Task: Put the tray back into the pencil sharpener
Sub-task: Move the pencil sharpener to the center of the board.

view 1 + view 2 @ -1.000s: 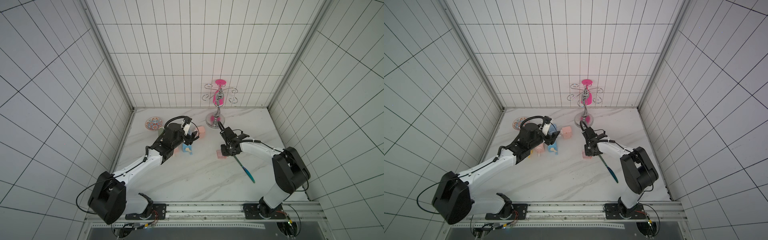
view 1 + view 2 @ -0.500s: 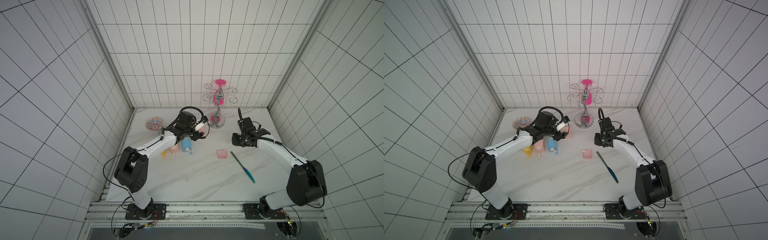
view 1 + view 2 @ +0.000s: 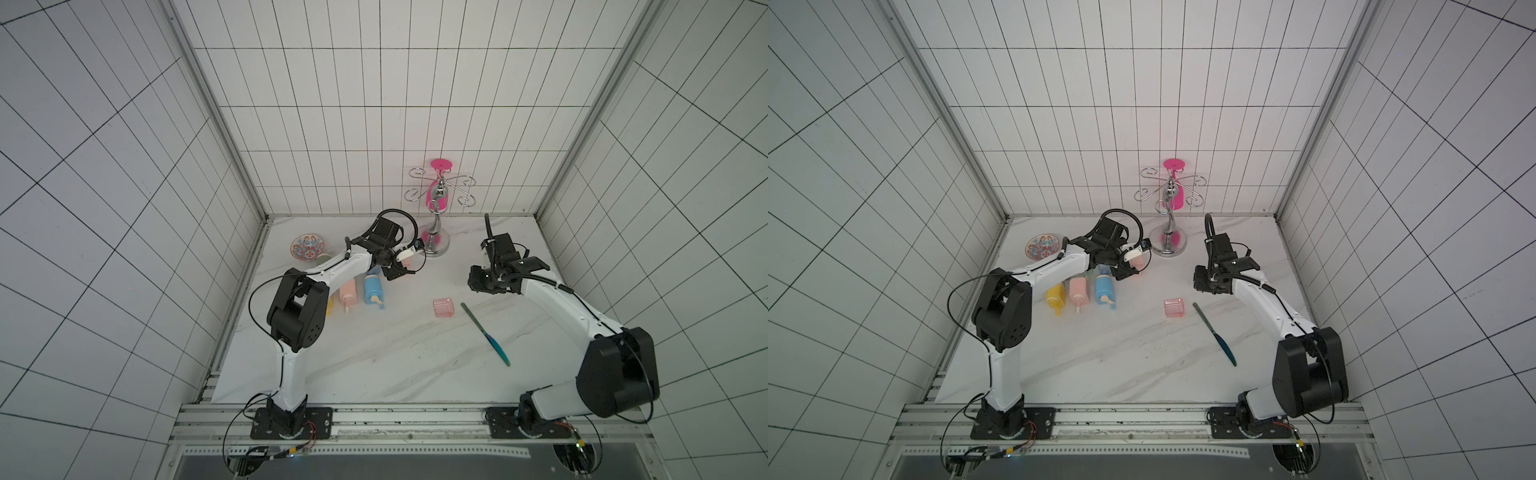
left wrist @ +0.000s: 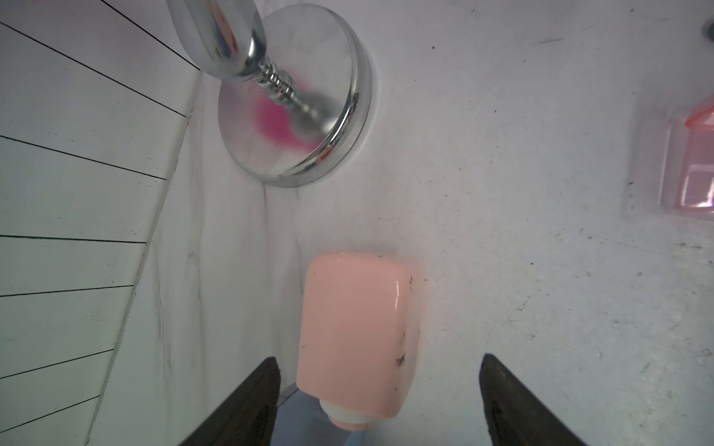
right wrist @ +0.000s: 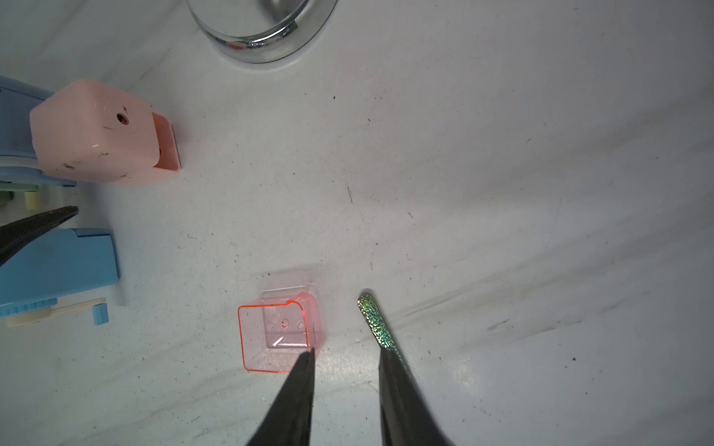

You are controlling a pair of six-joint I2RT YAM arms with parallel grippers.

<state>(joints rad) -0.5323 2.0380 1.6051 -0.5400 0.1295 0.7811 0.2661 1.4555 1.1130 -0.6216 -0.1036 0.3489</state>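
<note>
Right end effector (image 5: 345, 351): hangs narrowly parted, grips nothing. Points at tray (image 5: 278, 336), lying on desk (image 5: 502, 193) just at one fingertip, beside file (image 5: 373, 316). Farther off, well apart from tray, left end effector (image 4: 379, 358): stands wide apart astride pencil sharpener (image 4: 357, 309), touching neither side, near chrome stand (image 4: 332, 69).

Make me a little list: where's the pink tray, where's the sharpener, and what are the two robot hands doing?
tray: on the table, nobody holding it
pencil sharpener: pink, by the chrome stand, tray missing
left gripper: open, fingers either side of the sharpener
right gripper: open, empty, near the tray
next to tray: glittery green file
</note>
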